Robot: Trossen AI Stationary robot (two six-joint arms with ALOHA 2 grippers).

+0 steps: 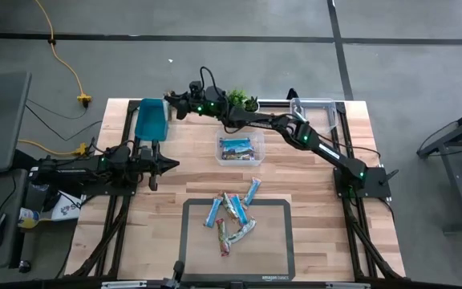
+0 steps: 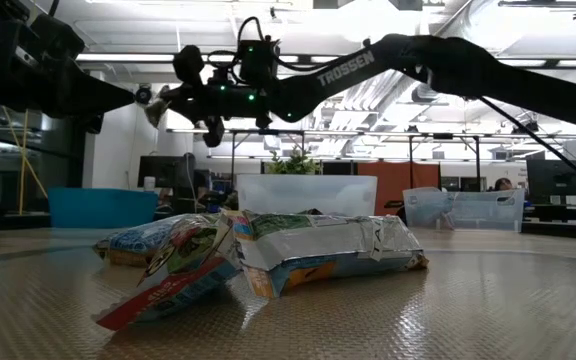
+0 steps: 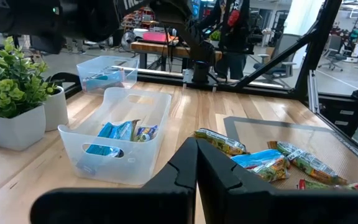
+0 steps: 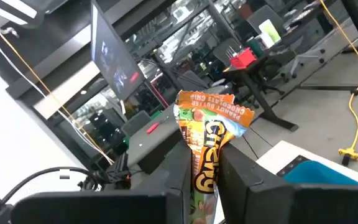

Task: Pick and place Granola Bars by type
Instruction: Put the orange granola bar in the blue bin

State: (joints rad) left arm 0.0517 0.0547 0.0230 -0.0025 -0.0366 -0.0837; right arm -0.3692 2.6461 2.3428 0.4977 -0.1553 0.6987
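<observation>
Clamped between the fingers of the right claw (image 4: pixel 205 177) stands one bar (image 4: pixel 209 144), upright, with an orange and green wrapper whose printed top flares above the fingertips. From overhead this claw (image 1: pixel 175 102) hangs just beside the teal bin (image 1: pixel 151 119) at the far left part of the table (image 1: pixel 311 193); whether that bin holds anything cannot be made out. Just past the claw's forearm stand small potted plants (image 1: pixel 241 99), and further along the far edge sits a second clear tub (image 1: pixel 313 111), its contents too faint to tell overhead, though the left wrist view shows something blue lying in it (image 3: pixel 104 78).

Nearer the middle of the table, well apart from the right claw, a clear tub (image 1: pixel 241 148) holds several blue-wrapped bars (image 3: pixel 122 131). Nearer still, the loose pile of bars (image 1: pixel 233 217) lies on the dark-framed mat (image 1: pixel 275 241), mostly blue, some green and red. From table height only a few crumpled wrappers (image 2: pixel 268 255) show, hiding the rest.

The left claw (image 1: pixel 169 164) waits well above the table at the left side of the table, fingers pressed together, holding nothing, and points toward the clear middle tub.
</observation>
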